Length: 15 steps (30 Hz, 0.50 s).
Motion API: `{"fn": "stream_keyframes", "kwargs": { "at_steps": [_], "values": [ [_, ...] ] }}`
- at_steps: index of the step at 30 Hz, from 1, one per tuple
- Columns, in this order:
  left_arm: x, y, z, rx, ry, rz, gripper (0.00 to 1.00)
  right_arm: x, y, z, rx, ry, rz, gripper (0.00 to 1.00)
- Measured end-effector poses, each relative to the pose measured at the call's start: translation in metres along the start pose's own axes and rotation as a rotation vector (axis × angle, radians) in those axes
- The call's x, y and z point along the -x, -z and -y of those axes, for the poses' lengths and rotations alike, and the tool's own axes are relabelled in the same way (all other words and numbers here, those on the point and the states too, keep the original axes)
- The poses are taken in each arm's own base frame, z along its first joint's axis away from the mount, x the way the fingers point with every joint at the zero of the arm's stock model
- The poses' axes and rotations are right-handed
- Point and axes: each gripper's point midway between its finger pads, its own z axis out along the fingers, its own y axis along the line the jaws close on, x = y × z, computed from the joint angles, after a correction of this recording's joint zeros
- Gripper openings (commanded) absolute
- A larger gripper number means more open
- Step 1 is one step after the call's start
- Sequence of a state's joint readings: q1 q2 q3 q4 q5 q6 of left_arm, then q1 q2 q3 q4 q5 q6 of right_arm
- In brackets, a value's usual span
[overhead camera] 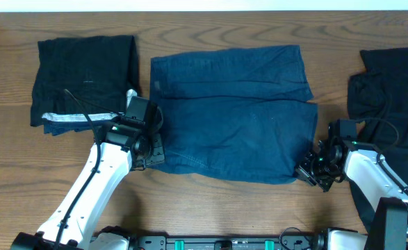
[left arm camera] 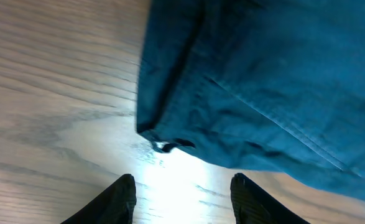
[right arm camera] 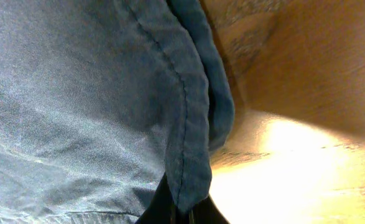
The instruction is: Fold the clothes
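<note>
While flat on the table (overhead camera: 210,208), blue garment (overhead camera: 238,118), corner in right hand (overhead camera: 306,172).

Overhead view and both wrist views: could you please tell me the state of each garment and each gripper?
blue garment: lying flat, folded over.
left black garment: folded, lying flat.
right black garment: rumpled, not folded.
left gripper: open, at the blue garment's corner, holding nothing.
right gripper: shut on the blue garment's corner hem.
</note>
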<state>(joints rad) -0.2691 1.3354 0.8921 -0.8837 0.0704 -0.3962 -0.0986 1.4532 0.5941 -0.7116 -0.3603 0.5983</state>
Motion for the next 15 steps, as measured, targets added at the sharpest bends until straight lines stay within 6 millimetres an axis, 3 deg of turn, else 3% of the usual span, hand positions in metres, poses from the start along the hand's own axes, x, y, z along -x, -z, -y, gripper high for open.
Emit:
{"fn": "stream_keyframes", "kwargs": {
  "at_steps": [9, 15],
  "values": [
    [-0.008, 0.000, 0.017, -0.097, 0.048, -0.046, 0.52, -0.003, 0.000, 0.001, 0.000, 0.010, -0.015, 0.01],
    [-0.010, -0.011, 0.017, -0.107, 0.137, -0.045, 0.52, -0.003, -0.001, 0.001, 0.000, 0.018, -0.015, 0.01]
  ]
}}
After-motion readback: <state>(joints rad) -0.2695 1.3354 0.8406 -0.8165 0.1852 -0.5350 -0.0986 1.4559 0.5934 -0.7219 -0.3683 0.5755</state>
